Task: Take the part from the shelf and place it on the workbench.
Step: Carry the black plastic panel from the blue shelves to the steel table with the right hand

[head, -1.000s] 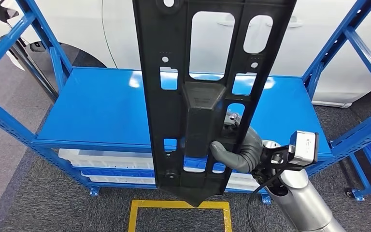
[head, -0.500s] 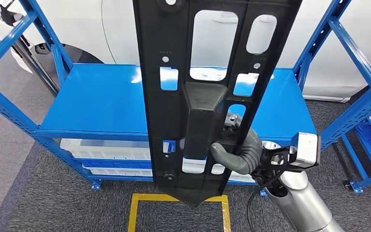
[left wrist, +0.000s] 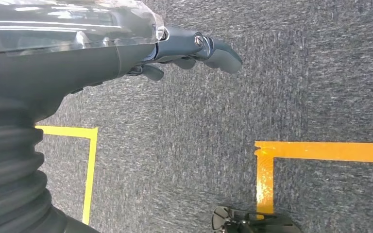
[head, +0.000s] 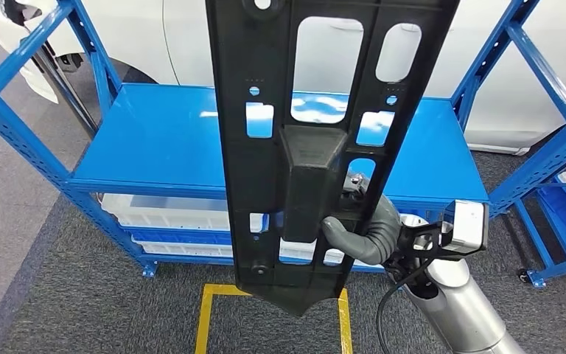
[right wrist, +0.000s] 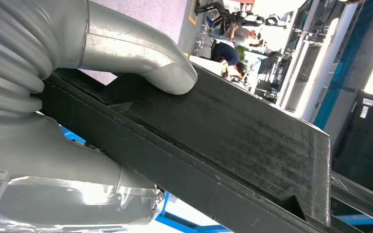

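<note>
While the right hand (head: 360, 234) holds on tight, the big black part (head: 317, 140) stands up tall in the air in front of the robot. The hand grips the part low down, with its grey thumb (right wrist: 141, 58) pressed on the boxy lump in the middle of the part. The rest of the part reaches up high above the hand and a short pointed end hangs below it. Behind the hand and the part is the blue shelf (head: 162, 147), and its top board is bare. White trays (head: 162, 210) sit on a lower board of the shelf. Below the hand, yellow tape (head: 206, 317) marks a box on the grey carpet. The left hand (left wrist: 194, 48) hangs over the carpet near yellow tape, holding nothing, with its fingers a little bent.
</note>
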Action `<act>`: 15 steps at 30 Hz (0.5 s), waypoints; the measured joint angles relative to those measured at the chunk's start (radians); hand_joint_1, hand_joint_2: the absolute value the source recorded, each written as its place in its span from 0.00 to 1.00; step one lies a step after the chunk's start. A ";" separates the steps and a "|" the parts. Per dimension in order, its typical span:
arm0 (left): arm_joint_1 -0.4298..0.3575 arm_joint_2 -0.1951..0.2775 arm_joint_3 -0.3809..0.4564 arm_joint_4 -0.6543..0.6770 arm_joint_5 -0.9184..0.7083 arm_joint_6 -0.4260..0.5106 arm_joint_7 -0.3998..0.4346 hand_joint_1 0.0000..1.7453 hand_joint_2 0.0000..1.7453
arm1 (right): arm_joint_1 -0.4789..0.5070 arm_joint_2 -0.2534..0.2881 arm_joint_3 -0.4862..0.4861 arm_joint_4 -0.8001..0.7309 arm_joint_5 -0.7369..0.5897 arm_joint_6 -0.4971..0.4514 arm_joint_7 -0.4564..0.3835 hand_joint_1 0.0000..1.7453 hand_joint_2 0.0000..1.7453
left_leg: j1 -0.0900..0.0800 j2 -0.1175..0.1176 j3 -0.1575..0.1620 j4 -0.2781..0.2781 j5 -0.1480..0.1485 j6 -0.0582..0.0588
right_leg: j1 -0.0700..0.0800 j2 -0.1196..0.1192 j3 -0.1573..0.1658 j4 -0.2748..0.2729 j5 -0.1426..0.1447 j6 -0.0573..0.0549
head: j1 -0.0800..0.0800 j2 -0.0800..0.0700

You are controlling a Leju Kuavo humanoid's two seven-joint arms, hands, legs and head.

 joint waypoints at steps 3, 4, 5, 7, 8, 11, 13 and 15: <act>0.000 -0.001 0.000 0.000 -0.002 -0.002 0.000 0.00 1.00 | 0.004 0.000 -0.003 0.000 0.001 0.000 -0.002 0.98 1.00 | 0.000 0.000 -0.006 -0.003 0.018 -0.018 | 0.010 0.003 0.044 -0.092 0.023 -0.013 | 0.000 0.000; 0.000 -0.001 0.000 0.000 -0.001 -0.002 0.000 0.00 1.00 | 0.005 0.000 -0.004 0.000 0.001 0.000 -0.003 0.98 1.00 | 0.000 0.001 -0.006 -0.006 0.024 -0.025 | 0.012 0.003 0.040 -0.093 0.032 -0.018 | 0.000 0.000; 0.000 -0.001 0.000 0.000 0.000 -0.002 0.000 0.00 1.00 | 0.006 0.000 -0.004 0.000 0.001 0.001 -0.003 0.98 1.00 | 0.001 0.000 -0.009 -0.006 0.025 -0.031 | 0.011 0.002 0.036 -0.097 0.038 -0.025 | 0.000 0.000; 0.002 -0.001 0.000 0.000 0.001 -0.002 0.000 0.00 1.00 | 0.007 0.000 -0.004 0.000 0.001 0.002 -0.006 0.98 1.00 | 0.000 -0.001 -0.025 0.029 -0.016 -0.039 | 0.006 -0.002 0.024 -0.106 0.057 -0.042 | 0.000 0.000; 0.002 -0.001 0.000 0.000 0.002 -0.002 0.000 0.00 1.00 | 0.008 0.000 -0.004 0.000 0.002 0.003 -0.007 0.98 1.00 | 0.001 -0.001 -0.040 0.075 -0.059 -0.041 | 0.005 -0.003 0.016 -0.107 0.067 -0.048 | 0.000 0.000; 0.002 -0.001 0.000 0.000 0.002 -0.002 0.000 0.00 1.00 | 0.015 0.000 -0.003 0.001 0.006 0.007 -0.011 0.98 1.00 | 0.000 -0.001 -0.083 0.251 -0.165 -0.046 | 0.009 -0.004 -0.019 -0.101 0.090 -0.054 | 0.000 0.000; 0.003 -0.001 0.000 0.000 0.002 -0.002 -0.001 0.00 1.00 | 0.022 0.000 -0.002 0.001 0.011 0.009 -0.013 0.98 1.00 | 0.000 -0.001 -0.049 0.247 -0.148 -0.045 | 0.011 -0.004 -0.044 -0.092 0.102 -0.052 | 0.000 0.000; 0.002 0.000 0.000 0.000 0.002 -0.002 -0.001 0.00 1.00 | 0.026 0.000 -0.003 0.000 0.016 0.011 -0.017 0.98 1.00 | -0.001 -0.001 0.044 0.116 -0.109 -0.037 | 0.012 -0.003 -0.063 -0.081 0.110 -0.048 | 0.000 0.000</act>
